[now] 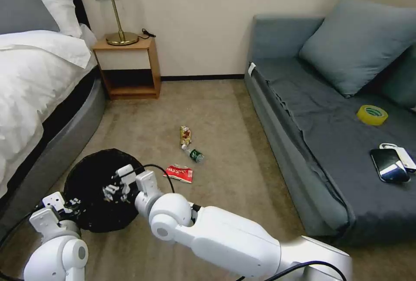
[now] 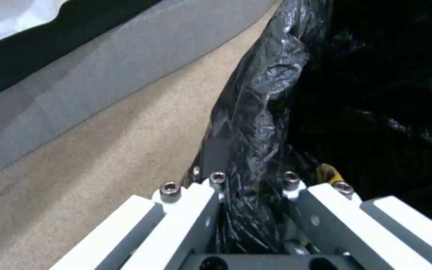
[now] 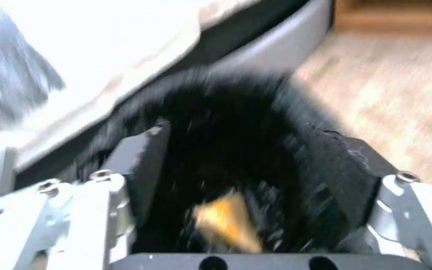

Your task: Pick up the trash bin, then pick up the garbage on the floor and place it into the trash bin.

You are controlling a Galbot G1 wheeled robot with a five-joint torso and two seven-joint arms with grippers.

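While the trash bin (image 1: 93, 177) sits low at the robot's left front, close beside the bed (image 1: 39, 81), its crinkled black liner hides a patch of carpet from the head view. In the left wrist view the left gripper (image 2: 253, 187) straddles the bin's rim, its fingers (image 2: 216, 150) pinching the folded black bag (image 2: 261, 112) between them. Over the bin's mouth hangs the right gripper (image 1: 115, 190), its arm reaching across from the right; in the right wrist view its fingers (image 3: 143, 150) stand spread apart, and a blurred brown-yellow piece (image 3: 223, 221) lies between them against the black lining.

Three pieces of garbage lie on the beige carpet (image 1: 234, 116), well apart from the bin: a flat red snack packet (image 1: 179, 173) nearest it, then a small clear bottle with a green label (image 1: 193, 154), then a yellow-red wrapper (image 1: 185, 135) just beyond the bottle.

Farther out, a wooden nightstand (image 1: 128, 66) with a brass lamp (image 1: 117, 8) stands by the wall. On the grey-blue sofa (image 1: 346, 142) at the right rest a yellow tape roll (image 1: 372, 115) and a black phone (image 1: 389, 165).
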